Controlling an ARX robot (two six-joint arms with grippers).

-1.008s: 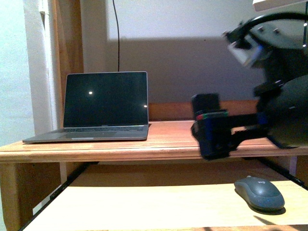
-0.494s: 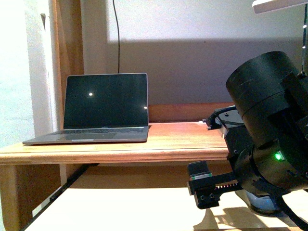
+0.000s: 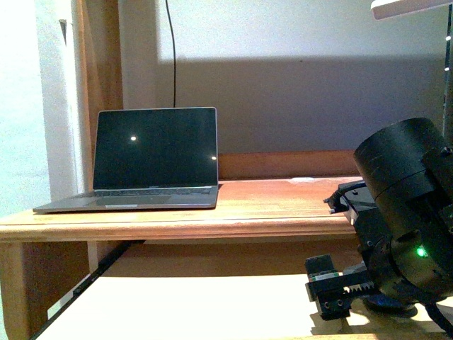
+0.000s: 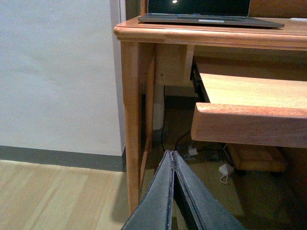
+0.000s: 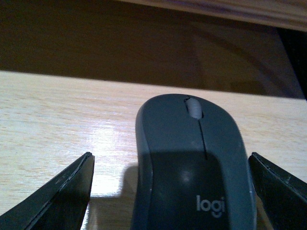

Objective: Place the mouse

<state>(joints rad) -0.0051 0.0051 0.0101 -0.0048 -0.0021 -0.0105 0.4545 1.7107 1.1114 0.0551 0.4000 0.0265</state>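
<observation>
**Mouse straddled, grasp not yet made**

The right jaws are held wide apart, one on each side of the dark grey, oval, dome-shaped plastic mouse (image 5: 192, 163). A strip of bare wood is visible on the left only; the right finger is up against the mouse's side. The mouse is lying flat on the pale wooden lower tabletop (image 5: 53, 110), a pull-out shelf under the desk, with its scroll wheel pointed away from the wrist. In the front view it is almost wholly hidden behind the bulky black right arm (image 3: 405, 212), which is lowered over the shelf's right end. The left jaws are pressed together on nothing and are kept well apart from the work, low beside the desk's leg.

Above, an open grey laptop with a dark screen (image 3: 156, 159) is carried at the left of the reddish-brown wooden upper tabletop (image 3: 269, 202).

The pick-up is judged to be in hand: the reach looks complete, and placing is not begun. Next, the jaws need to be closed evenly on the mouse's smooth, rounded flanks, low enough that the dome is not squeezed upward and out. A lift clear of the upper tabletop's front edge is then called for. No destination is named; the space beside the laptop is the likely one.
</observation>
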